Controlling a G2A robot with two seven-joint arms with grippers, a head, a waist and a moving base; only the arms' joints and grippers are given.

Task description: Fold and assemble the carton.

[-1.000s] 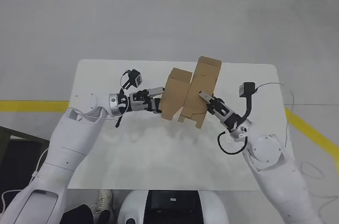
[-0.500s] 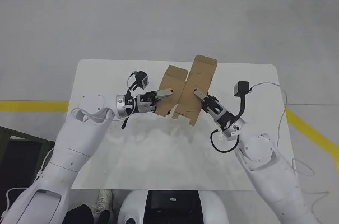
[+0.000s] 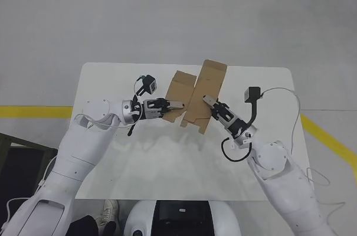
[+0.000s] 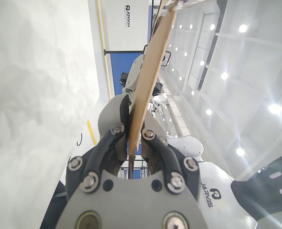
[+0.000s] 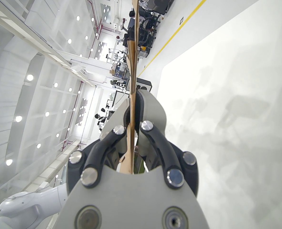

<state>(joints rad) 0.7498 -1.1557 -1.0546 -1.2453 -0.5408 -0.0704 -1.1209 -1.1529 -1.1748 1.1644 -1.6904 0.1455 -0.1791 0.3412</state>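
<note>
A flattened brown carton is held above the white table near its far middle, with its panels and flaps spread out. My left gripper is closing on the carton's left panel, whose edge runs between the fingers in the left wrist view. My right gripper is shut on the carton's right part; the right wrist view shows the cardboard edge-on, pinched between the two fingers.
The white table stretches bare toward me and to both sides of the carton. A yellow floor line runs past the table's left and right ends.
My right arm has carried the carton a little leftward, and the carton has flattened out between the arms. My right gripper kept its hold; the left, open before, is now closing on the carton.
</note>
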